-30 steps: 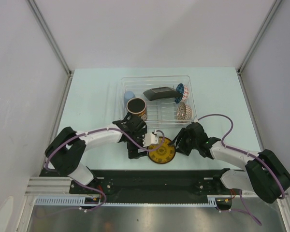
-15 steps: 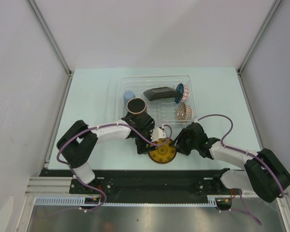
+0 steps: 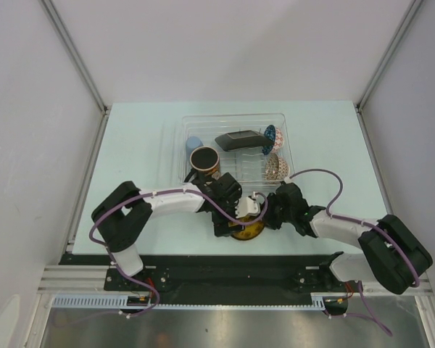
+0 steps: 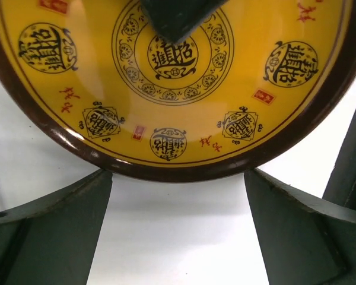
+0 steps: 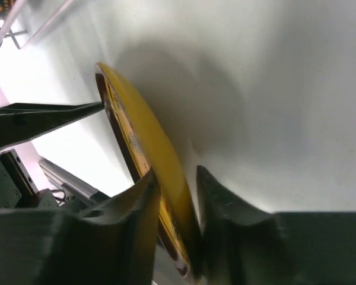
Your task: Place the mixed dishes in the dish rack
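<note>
The yellow saucer (image 3: 247, 231) lies on the table in front of the dish rack (image 3: 235, 116). My right gripper (image 3: 265, 218) is shut on its right rim, one finger on the patterned face and one under it (image 5: 175, 178). In that view the saucer (image 5: 136, 130) appears edge-on. My left gripper (image 3: 230, 223) stands open at the saucer's left. Its fingers (image 4: 59, 219) flank bare table just short of the dark rim (image 4: 166, 89). In the rack are the mug (image 3: 203, 161), pale blue cup (image 3: 193, 143), black plate (image 3: 239, 139), blue bowl (image 3: 270, 134) and brownish bowl (image 3: 274, 167).
Both arms meet low over the near middle of the table, their purple cables looping above them. The black base rail (image 3: 217, 268) runs along the near edge. Grey walls enclose the table on the left, right and back.
The left arm has swung right until its open fingers reach the saucer's rim. The right gripper has narrowed onto the saucer's opposite rim. The saucer has shifted slightly right.
</note>
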`<state>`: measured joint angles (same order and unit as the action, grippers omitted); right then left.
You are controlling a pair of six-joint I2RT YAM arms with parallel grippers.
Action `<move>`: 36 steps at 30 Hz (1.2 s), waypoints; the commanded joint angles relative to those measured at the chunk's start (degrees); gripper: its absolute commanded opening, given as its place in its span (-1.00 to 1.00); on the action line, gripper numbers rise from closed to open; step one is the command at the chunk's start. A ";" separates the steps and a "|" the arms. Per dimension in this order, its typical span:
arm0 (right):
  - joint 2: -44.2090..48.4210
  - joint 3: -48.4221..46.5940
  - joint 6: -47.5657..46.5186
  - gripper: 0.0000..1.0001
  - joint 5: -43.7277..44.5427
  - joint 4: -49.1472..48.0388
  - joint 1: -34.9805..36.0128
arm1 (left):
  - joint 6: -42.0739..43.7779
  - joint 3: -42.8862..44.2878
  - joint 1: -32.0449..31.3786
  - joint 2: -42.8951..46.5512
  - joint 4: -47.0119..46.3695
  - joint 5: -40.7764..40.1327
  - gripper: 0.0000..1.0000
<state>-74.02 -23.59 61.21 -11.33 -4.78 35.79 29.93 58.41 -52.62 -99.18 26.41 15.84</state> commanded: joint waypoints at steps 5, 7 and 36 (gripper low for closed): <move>4.13 -1.81 -2.49 -1.00 -1.50 -1.82 0.77 | -4.44 2.41 -0.55 3.02 -5.24 2.98 0.96; 5.37 -2.15 -3.46 -1.00 -0.71 -0.06 0.86 | -4.79 1.97 -0.47 6.69 -4.27 1.92 0.97; 11.71 -32.92 -133.71 -1.00 11.87 5.30 5.19 | -10.58 12.26 77.03 36.96 19.38 41.29 0.99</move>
<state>-58.65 -55.33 -50.48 1.61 1.83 45.23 23.27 72.34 18.46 -59.72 48.05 48.82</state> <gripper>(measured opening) 0.149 0.995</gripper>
